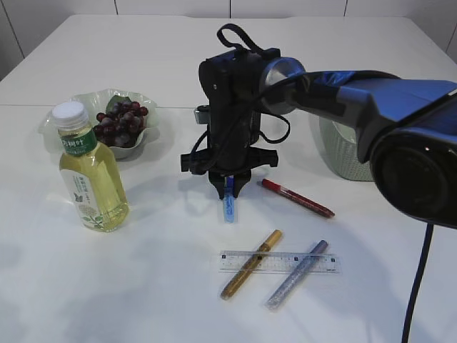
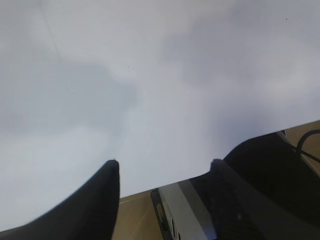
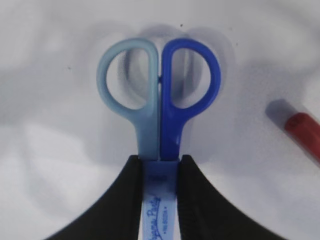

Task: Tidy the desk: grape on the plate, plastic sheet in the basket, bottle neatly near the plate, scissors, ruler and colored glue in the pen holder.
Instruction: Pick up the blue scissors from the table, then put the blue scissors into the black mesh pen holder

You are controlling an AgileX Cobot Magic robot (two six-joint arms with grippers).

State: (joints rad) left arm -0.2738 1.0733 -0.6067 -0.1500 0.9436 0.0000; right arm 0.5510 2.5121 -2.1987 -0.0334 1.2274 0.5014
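My right gripper [image 1: 230, 187] [image 3: 159, 159] points down at the table's middle, shut on the scissors [image 1: 229, 204] [image 3: 159, 95] just below their two blue handle loops. The scissors are just above the white table. A clear ruler [image 1: 278, 262] lies nearer the front, with a gold glue pen [image 1: 251, 263] and a silver glue pen [image 1: 298, 274] across it. A red glue pen [image 1: 296, 198] [image 3: 300, 130] lies right of the gripper. Grapes [image 1: 123, 123] sit on the clear plate [image 1: 86, 100]. The bottle [image 1: 89, 171] stands upright before the plate. My left gripper [image 2: 164, 162] is open and empty. Plastic sheet and pen holder are out of view.
A pale green basket [image 1: 343, 150] stands at the right, partly behind the right arm. The left wrist view shows bare white tabletop, its edge and a bit of floor below.
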